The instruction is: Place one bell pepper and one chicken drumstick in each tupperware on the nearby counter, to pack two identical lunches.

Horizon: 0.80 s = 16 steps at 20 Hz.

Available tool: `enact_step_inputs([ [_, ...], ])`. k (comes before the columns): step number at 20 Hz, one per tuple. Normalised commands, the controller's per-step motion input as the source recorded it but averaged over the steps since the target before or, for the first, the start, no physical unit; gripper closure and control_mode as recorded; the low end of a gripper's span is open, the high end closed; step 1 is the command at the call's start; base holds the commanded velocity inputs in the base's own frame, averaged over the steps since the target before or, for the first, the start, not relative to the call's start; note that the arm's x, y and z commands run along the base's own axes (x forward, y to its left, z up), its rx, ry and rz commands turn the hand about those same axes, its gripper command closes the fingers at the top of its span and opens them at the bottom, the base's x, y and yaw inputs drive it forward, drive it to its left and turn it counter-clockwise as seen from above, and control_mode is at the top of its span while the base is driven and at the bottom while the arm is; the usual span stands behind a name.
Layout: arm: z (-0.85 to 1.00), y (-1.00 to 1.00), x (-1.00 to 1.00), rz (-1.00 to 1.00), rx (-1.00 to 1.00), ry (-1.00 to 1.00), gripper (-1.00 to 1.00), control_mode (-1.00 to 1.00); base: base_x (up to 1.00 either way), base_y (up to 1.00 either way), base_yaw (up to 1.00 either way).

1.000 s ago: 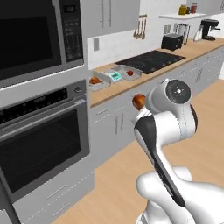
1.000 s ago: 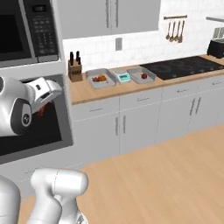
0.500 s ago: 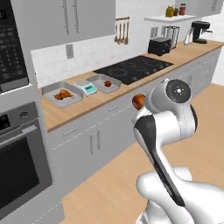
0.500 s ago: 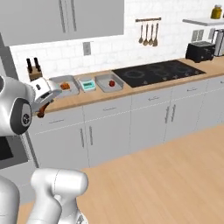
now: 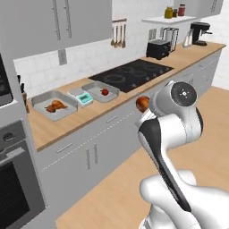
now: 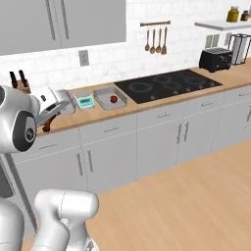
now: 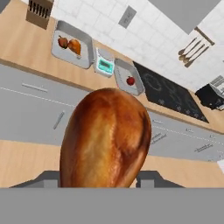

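The base has rolled along the counter (image 5: 67, 123); the gripper (image 7: 103, 181) clamps a glossy orange-brown chicken drumstick (image 7: 105, 138), no writing legible.

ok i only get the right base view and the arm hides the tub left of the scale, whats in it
Observer: The left base view shows a chicken drumstick lying in that tupperware.
Operator: any pepper in there with it
Observer: Yes. In the hand view a bell pepper sits beside it in the same tub.
Operator: and the brown thing at the gripper, cant make it out
Observer: The hand view shows the gripper shut on a second drumstick, fat end towards the camera.
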Motion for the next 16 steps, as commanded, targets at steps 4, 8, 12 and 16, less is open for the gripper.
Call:
enact_step_inputs([
  [4, 0.00, 0.00, 0.00, 0.00, 0.00, 0.00, 1.00, 1.00, 1.00, 0.00, 0.00],
  [8, 0.00, 0.00, 0.00, 0.00, 0.00, 0.00, 1.00, 1.00, 1.00, -0.38, 0.04],
  [12, 0.00, 0.00, 0.00, 0.00, 0.00, 0.00, 1.00, 1.00, 0.99, -0.66, 0.34],
  [16, 0.00, 0.00, 0.00, 0.00, 0.00, 0.00, 1.00, 1.00, 1.00, -0.50, 0.44],
])
